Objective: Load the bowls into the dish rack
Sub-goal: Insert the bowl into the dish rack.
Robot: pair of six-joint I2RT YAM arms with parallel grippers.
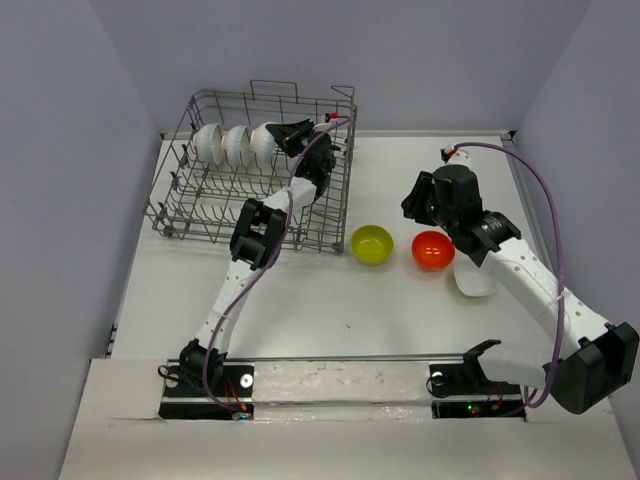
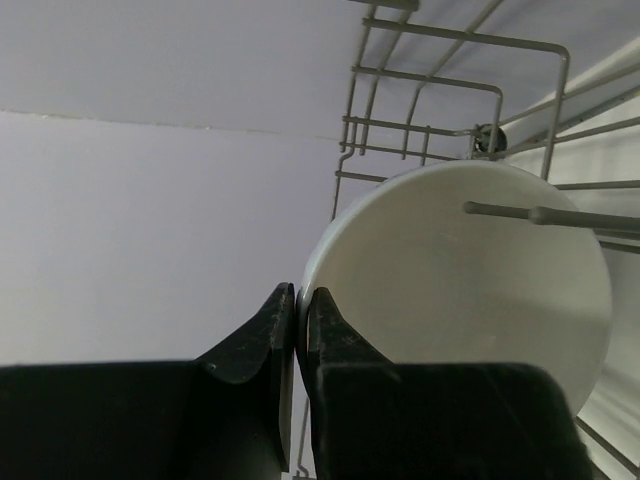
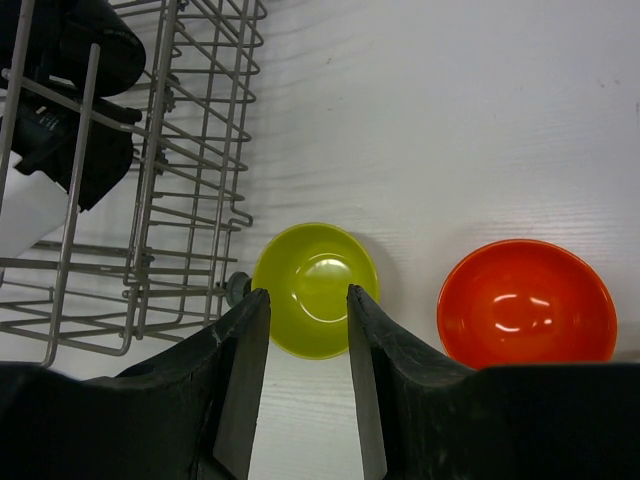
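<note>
The grey wire dish rack [image 1: 190, 215] stands at the far left with three white bowls on edge in its back row. My left gripper [image 1: 287, 136] reaches into the rack and is shut on the rim of the rightmost white bowl [image 1: 265, 139]. In the left wrist view the jaws [image 2: 300, 305] pinch that bowl's edge [image 2: 460, 290] between rack wires [image 2: 450, 100]. A yellow-green bowl [image 1: 372, 244] and an orange bowl [image 1: 433, 250] sit upright on the table. My right gripper [image 3: 308, 300] hovers open above the yellow-green bowl [image 3: 315, 275], holding nothing, with the orange bowl [image 3: 527, 305] to its right.
Another white bowl [image 1: 476, 282] lies on the table partly under the right arm. The rack's right wall [image 3: 150, 180] is close to the yellow-green bowl's left side, and the left arm [image 3: 70, 90] shows behind its wires. Grey walls enclose the table.
</note>
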